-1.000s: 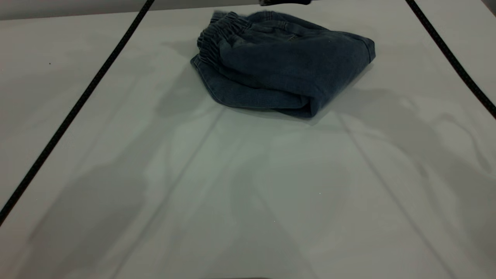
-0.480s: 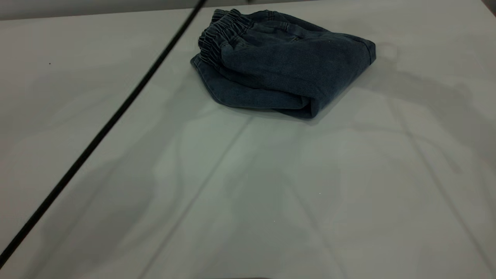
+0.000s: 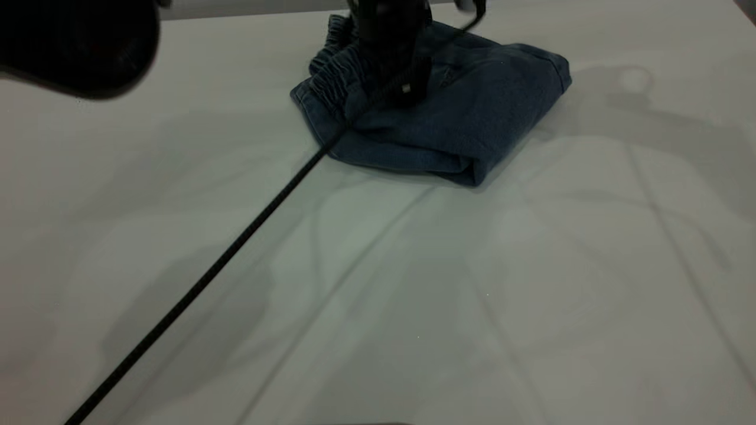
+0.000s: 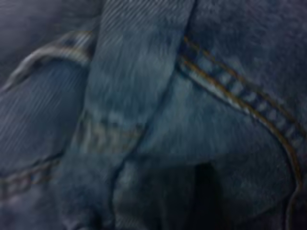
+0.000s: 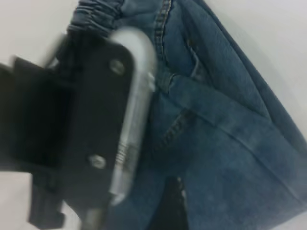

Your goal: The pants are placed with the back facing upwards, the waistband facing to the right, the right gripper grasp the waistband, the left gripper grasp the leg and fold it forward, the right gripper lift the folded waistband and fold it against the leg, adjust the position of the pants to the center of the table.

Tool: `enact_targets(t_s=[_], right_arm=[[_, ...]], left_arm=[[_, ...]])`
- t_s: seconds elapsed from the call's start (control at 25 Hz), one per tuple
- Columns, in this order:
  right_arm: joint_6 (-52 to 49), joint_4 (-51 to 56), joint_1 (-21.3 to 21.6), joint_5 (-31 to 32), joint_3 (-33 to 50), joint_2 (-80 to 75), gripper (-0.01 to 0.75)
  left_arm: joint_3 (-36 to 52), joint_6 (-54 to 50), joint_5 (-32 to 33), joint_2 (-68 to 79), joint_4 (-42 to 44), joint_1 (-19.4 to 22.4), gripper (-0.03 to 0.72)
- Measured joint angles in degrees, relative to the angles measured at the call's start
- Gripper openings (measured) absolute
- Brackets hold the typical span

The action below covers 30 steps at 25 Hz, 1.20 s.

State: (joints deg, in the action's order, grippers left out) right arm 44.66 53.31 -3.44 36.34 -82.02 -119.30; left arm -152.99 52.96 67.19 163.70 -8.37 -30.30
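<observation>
You are looking at a bare test bench, a lab or robot workroom rather than a home. The table (image 3: 413, 295) is a wide, plain, matte pale grey top with only arm shadows on it. A black braided cable (image 3: 236, 242) runs slantwise across the table, and a dark machine part (image 3: 77, 47) looms over its far left corner.

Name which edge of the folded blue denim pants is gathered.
The ruched elastic waistband edge, on the exterior view's left by the black left claw; other edges are smooth.
</observation>
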Motion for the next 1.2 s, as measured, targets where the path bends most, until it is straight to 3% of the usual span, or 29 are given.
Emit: enact_targets(t_s=[0.24,0.48,0.64,0.92,1.2], right_arm=[[0.0,-0.81,0.61,1.05,0.0,0.04,0.591],[-0.08,-0.92,2.35,2.84,0.0,0.17,0.591],[-0.08,-1.11,2.96,3.62,0.0,0.35,0.591],[-0.08,-1.7,3.15,4.15,0.0,2.99,0.591],[-1.38,-2.39,3.15,7.1,0.0,13.32,0.591]], left_arm=[[-0.97,-11.52,0.0,1.62,0.78,-0.32,0.447],[-1.28,-39.91,0.0,1.8,4.99,-1.68,0.447],[-2.59,-52.96,0.0,2.13,6.03,-1.82,0.447],[-9.61,-54.23,0.0,3.23,6.47,-1.82,0.436],[-10.48,-52.96,0.0,-5.62,7.38,-1.72,0.414]])
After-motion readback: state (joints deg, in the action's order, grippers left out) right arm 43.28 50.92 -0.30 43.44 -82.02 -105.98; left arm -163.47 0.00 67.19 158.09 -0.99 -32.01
